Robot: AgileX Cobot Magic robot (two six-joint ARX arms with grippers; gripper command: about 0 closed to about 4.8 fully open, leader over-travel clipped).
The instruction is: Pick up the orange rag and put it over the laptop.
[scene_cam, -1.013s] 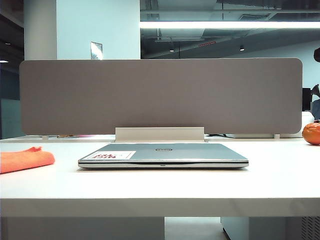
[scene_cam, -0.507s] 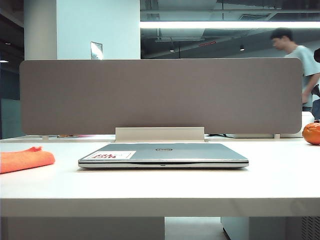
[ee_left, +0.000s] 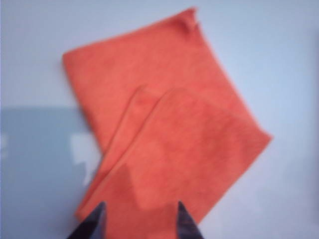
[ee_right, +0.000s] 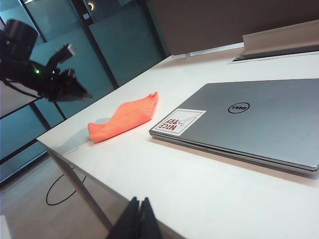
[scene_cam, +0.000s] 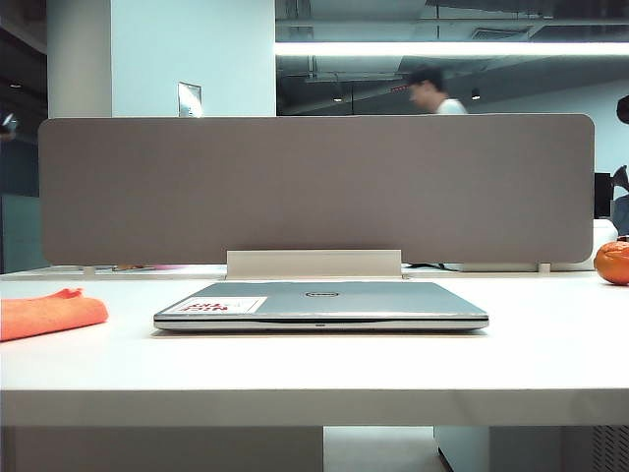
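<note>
Fuzzy orange rag (ee_left: 164, 129) lies folded beneath open left tool (ee_left: 139, 219); right tool (ee_right: 138, 219) closed.

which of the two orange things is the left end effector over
The orange rag, the flat fuzzy cloth left of the laptop. The left end effector hangs open above it. The round orange ball sits at the table's far right.

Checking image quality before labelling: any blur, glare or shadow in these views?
Left wrist view: orange rag soft, out of focus, left gripper open, shadow across rag. Exterior view: walking person motion-blurred, ceiling light blown out. Right wrist view: laptop sharp, right gripper shut.
</note>
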